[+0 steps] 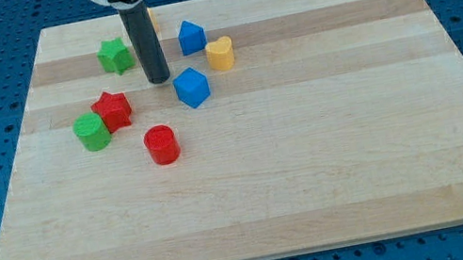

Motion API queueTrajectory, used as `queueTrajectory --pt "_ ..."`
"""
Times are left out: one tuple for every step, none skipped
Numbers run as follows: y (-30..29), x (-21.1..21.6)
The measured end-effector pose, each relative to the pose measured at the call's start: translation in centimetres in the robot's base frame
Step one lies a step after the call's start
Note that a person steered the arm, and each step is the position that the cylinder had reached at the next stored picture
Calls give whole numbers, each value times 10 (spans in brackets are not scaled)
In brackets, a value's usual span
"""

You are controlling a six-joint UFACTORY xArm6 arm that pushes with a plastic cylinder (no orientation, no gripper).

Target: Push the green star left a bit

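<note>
The green star (114,56) lies near the view's top left on the wooden board (312,154). My tip (157,80) rests on the board just right of and slightly below the star, a small gap apart from it. A blue cube (192,87) sits just right of the tip. A blue block (191,37) and a yellow heart (220,53) lie to the upper right of the tip. A yellow block (151,16) is mostly hidden behind the rod.
A red star (112,110) and a green cylinder (92,133) touch each other below the green star. A red cylinder (161,145) lies below them. The board's left edge (21,157) is near these blocks.
</note>
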State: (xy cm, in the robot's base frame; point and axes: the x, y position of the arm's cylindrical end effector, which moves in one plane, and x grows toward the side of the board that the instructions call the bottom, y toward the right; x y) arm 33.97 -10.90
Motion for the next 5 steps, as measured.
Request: queueTrajectory --pt "-1 -21" --pt "-3 -23" --pt "-3 -28" --pt "-14 -35" --pt "-30 -36"
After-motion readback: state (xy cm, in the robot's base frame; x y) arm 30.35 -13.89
